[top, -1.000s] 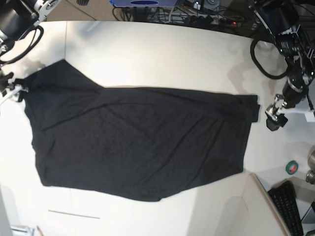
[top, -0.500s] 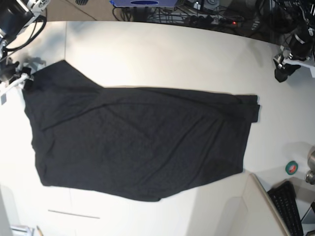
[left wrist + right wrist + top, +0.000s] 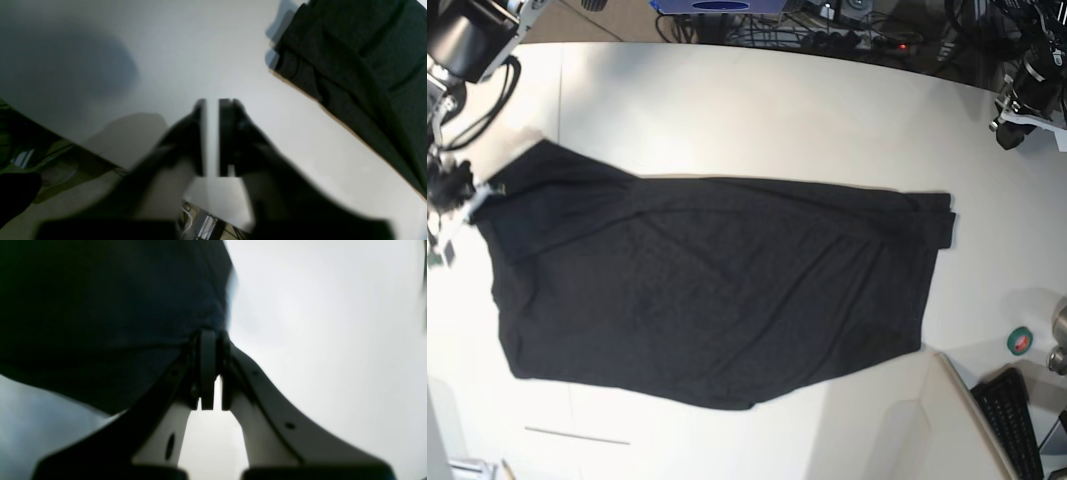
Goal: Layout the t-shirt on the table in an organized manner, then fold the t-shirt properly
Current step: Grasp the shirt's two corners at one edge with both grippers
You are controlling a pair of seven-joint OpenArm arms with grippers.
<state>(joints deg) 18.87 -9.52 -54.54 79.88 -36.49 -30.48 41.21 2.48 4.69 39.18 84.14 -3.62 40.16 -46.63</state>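
The black t-shirt lies spread across the off-white table, print not visible. My right gripper is at the shirt's left corner; in the right wrist view the gripper is shut on the dark fabric's edge. My left gripper is raised at the table's far right edge, away from the shirt. In the left wrist view the left gripper holds nothing, its jaws together with only a thin slit, above bare table; the shirt's folded edge lies to the upper right.
A green tape roll and a black keyboard sit at the right. A white recessed panel is at the front right. Cables run behind the far edge. The table edge shows in the left wrist view.
My left arm moved from beside the shirt's right edge to the far right edge. My right gripper closed on the shirt's left corner.
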